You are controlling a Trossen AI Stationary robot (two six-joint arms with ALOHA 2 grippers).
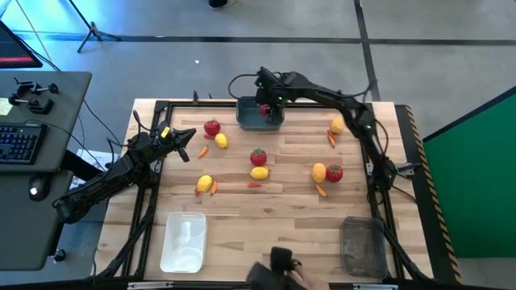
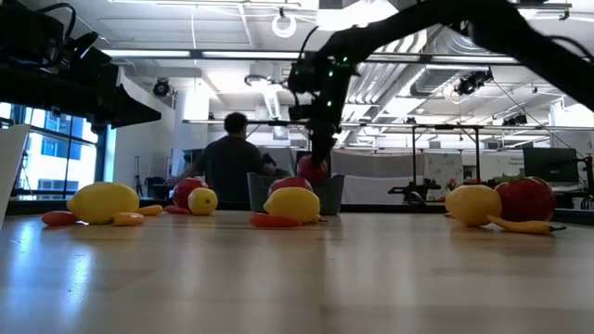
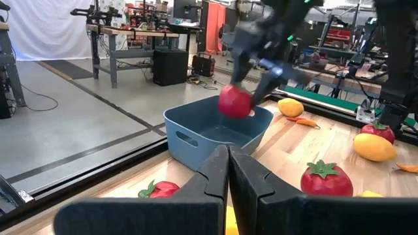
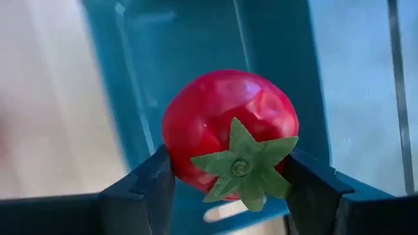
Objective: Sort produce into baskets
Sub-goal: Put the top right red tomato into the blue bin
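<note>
Wooden table (image 1: pixel 274 217), right pincer (image 4: pixel 228 173) grasping red tomato (image 4: pixel 225 130) above blue basket (image 3: pixel 215 130), left pincer (image 3: pixel 228 173) clenched.

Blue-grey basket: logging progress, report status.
Right end effector shut on round red tomato above blue-grey plastic basket. Left end effector shut, empty. Nothing in the way.

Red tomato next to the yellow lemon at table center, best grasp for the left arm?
Grip the tomato across its round red body, coming straight down from above. It sits upright with its green top up, and the lemon touches its near side, so probably close the fingers along the free left-right sides. The left gripper hangs shut nearby.
</note>
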